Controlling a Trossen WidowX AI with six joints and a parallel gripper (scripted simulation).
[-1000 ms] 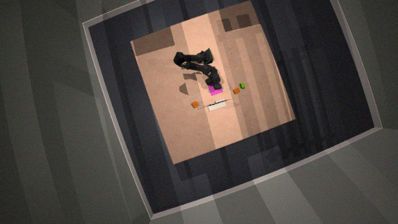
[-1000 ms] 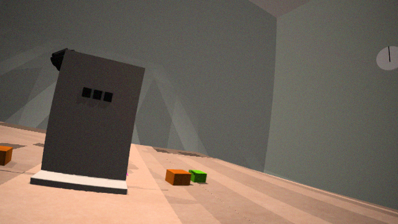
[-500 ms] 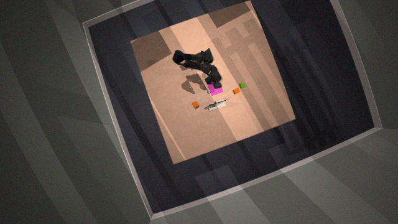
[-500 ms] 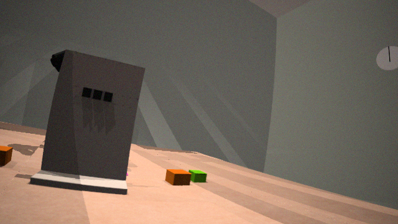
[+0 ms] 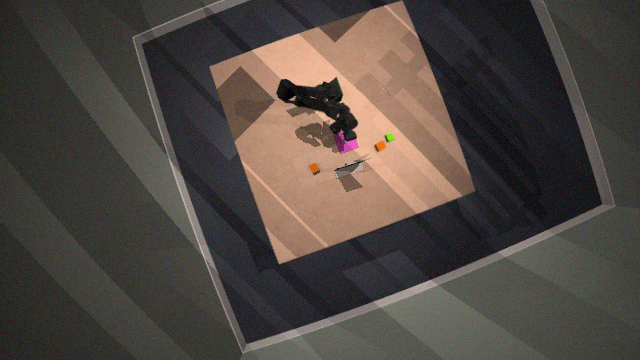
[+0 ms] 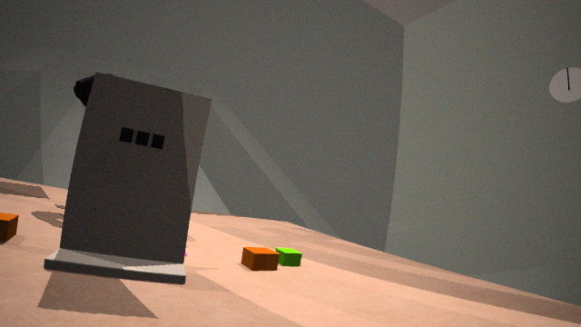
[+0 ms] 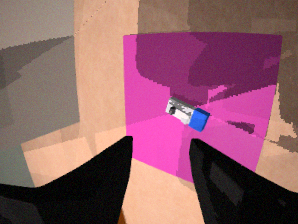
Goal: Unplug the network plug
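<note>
The plug (image 7: 188, 111), white with a blue end, appears to lie on the magenta marked square (image 7: 155, 150) (image 5: 350, 147), inside its edges, in the wrist view. A dark spot shows near its white end. My gripper (image 7: 161, 144) (image 5: 343, 135) is open, its two black fingertips apart with nothing between them. The plug shows beyond the fingertips, clear of both; how high the fingers are above it is hard to tell. The upright panel (image 6: 132, 195) (image 5: 353, 169) (image 7: 40, 95) stands beyond the square. In the exterior view it hides the plug and gripper.
An orange block (image 5: 380, 146) (image 6: 260, 260) and a green block (image 5: 390, 137) (image 6: 289, 257) sit to one side of the panel. Another orange block (image 5: 314, 168) (image 6: 6, 227) sits on the other side. My black arm (image 5: 317, 99) reaches over the table from behind the square.
</note>
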